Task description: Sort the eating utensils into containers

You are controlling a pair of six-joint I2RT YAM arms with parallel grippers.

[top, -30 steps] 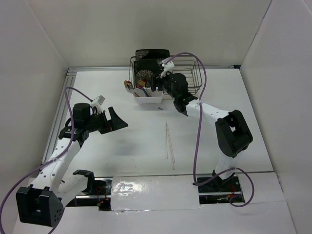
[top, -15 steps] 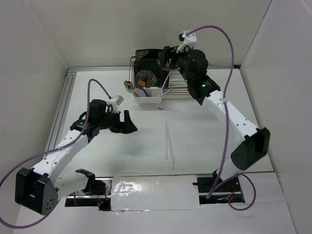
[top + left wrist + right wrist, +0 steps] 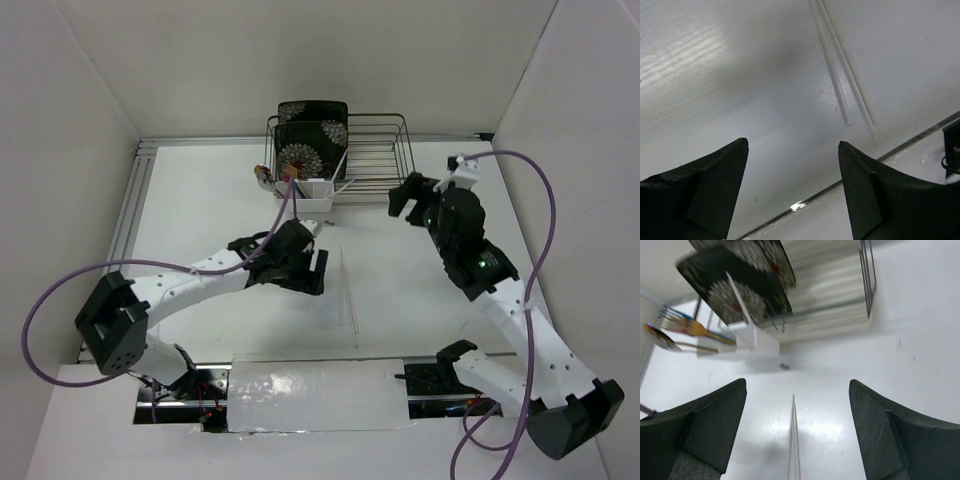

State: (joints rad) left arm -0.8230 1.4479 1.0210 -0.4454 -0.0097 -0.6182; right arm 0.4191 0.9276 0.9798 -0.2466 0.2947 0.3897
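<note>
Hovering my left gripper just beside the chopsticks, fingers spread wide, holding nothing. They lie flat on the table, thin and side by side, so I reckon a pinch could skid off or catch only one. Further back, the right gripper hangs spread and empty, near the caddy with forks inside.

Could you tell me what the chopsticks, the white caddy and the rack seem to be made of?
The chopsticks look like pale, slightly translucent plastic, though light wood is possible. The caddy seems smooth white plastic, with thin flat walls. The rack is thin dark wire, probably coated metal.
</note>
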